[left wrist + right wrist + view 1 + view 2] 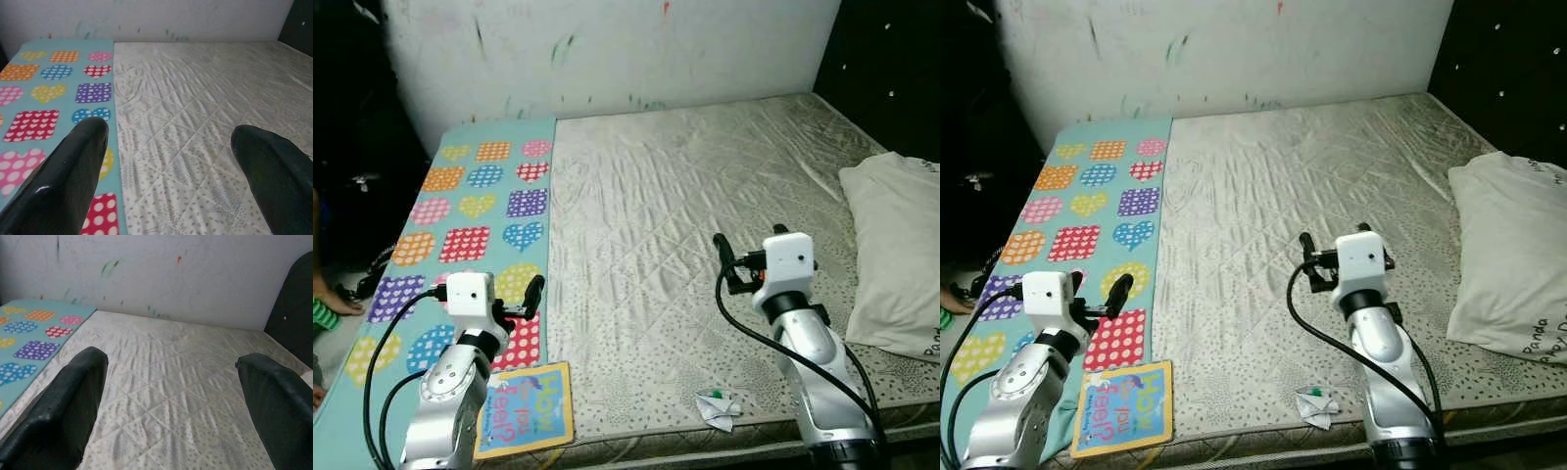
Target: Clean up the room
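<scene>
A children's book [524, 409] with a blue and yellow cover lies flat at the near edge of the bed, on the end of a teal play mat [480, 206] printed with coloured hearts and squares. A small crumpled white wrapper [720, 406] with a green spot rests on the mattress [685, 186] near its front edge. My left gripper [524, 299] hovers open over the mat, just beyond the book. My right gripper [729, 259] hovers open above the mattress, beyond the wrapper. Both wrist views show the fingers [63, 176] [63, 406] wide apart with nothing between them.
A white pillow [896, 255] lies at the bed's right side. A scribbled white wall [607, 49] runs behind the bed, with a dark headboard [891, 69] at the right. A person's foot [333, 299] is on the floor at the left.
</scene>
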{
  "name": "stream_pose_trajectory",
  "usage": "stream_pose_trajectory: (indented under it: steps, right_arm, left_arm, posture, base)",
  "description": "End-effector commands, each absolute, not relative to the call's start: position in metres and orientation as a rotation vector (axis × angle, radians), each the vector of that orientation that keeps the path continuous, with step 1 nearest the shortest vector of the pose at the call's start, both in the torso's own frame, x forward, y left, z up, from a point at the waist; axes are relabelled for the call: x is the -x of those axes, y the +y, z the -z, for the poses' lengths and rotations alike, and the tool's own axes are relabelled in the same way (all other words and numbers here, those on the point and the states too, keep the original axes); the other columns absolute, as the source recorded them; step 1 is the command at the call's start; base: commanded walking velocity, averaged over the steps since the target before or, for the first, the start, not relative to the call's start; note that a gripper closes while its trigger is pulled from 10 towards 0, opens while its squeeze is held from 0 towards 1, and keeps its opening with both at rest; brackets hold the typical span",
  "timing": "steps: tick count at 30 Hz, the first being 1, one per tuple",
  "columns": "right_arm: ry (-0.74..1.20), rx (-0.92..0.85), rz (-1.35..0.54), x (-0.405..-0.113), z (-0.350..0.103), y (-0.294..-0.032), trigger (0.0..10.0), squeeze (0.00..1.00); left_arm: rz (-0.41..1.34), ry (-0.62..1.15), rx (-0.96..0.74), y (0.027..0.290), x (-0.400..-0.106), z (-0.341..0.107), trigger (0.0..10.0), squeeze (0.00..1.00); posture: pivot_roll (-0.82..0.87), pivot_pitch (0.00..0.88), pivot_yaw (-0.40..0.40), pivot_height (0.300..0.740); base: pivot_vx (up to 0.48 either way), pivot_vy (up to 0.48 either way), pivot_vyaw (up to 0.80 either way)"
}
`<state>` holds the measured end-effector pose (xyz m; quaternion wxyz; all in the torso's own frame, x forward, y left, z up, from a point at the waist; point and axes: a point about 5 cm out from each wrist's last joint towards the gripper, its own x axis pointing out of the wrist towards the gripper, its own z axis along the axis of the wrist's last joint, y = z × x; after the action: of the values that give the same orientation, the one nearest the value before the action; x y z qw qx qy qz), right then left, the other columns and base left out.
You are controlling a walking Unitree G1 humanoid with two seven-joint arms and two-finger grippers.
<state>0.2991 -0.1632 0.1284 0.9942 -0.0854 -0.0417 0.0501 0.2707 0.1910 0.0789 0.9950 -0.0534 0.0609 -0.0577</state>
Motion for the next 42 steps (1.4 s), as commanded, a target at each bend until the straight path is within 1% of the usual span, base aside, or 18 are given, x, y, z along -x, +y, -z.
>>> stream_pose_trajectory:
  steps: [1,5,9,11,13,14,18,21,30,37,42]
  right_arm:
    - [-0.054,0.176,-0.106,-0.3,-0.124,-0.16,10.0,0.0]
    - [-0.005,0.171,-0.099,-0.298,-0.117,-0.163,10.0,0.0]
    - [0.099,0.235,-0.127,-0.289,-0.099,-0.166,10.0,0.0]
    - [0.128,0.24,-0.126,-0.284,-0.094,-0.169,10.0,0.0]
    - [0.121,0.236,-0.123,-0.273,-0.094,-0.176,10.0,0.0]
    - [0.121,0.236,-0.123,-0.273,-0.094,-0.176,10.0,0.0]
    - [0.097,0.21,-0.091,-0.261,-0.098,-0.188,10.0,0.0]
    - [0.103,0.194,-0.09,-0.255,-0.098,-0.191,10.0,0.0]
    - [0.087,0.196,-0.133,-0.252,-0.102,-0.185,10.0,0.0]
    - [0.097,0.192,-0.148,-0.25,-0.101,-0.184,10.0,0.0]
    - [0.106,0.211,-0.177,-0.249,-0.099,-0.181,10.0,0.0]
  left_arm:
    - [0.116,0.126,0.091,0.191,-0.271,-0.079,10.0,0.0]
    - [0.126,0.136,0.072,0.192,-0.269,-0.079,10.0,0.0]
    - [0.084,0.15,0.035,0.206,-0.263,-0.075,10.0,0.0]
    - [0.071,0.16,0.026,0.21,-0.259,-0.073,10.0,0.0]
    - [0.053,0.176,0.012,0.219,-0.244,-0.07,10.0,0.0]
    - [0.053,0.176,0.012,0.219,-0.244,-0.07,10.0,0.0]
    - [0.038,0.207,-0.001,0.226,-0.22,-0.061,10.0,0.0]
    - [0.034,0.22,0.006,0.226,-0.212,-0.057,10.0,0.0]
    - [0.056,0.202,0.011,0.218,-0.222,-0.062,10.0,0.0]
    - [0.057,0.2,0.01,0.218,-0.223,-0.062,10.0,0.0]
    - [0.053,0.201,0.013,0.217,-0.223,-0.061,10.0,0.0]
  posture:
    - [-0.2,0.0,0.07,0.74]
    - [-0.19,0.0,0.068,0.74]
    - [-0.19,0.0,0.063,0.74]
    - [-0.19,0.0,0.06,0.74]
    - [-0.19,0.0,0.056,0.74]
    - [-0.19,0.0,0.056,0.74]
    - [-0.18,0.0,0.05,0.74]
    - [-0.19,0.0,0.048,0.74]
    - [-0.2,0.0,0.048,0.74]
    - [-0.2,0.0,0.044,0.74]
    - [-0.2,0.0,0.042,0.711]
  base:
    - [0.0,0.0,0.0]
    - [0.0,0.0,0.0]
    - [0.0,0.0,0.0]
    - [0.0,0.0,0.0]
    - [0.0,0.0,0.0]
    - [0.0,0.0,0.0]
    - [0.0,0.0,0.0]
    - [0.0,0.0,0.0]
    - [0.0,0.0,0.0]
    - [0.0,0.0,0.0]
    - [0.0,0.0,0.0]
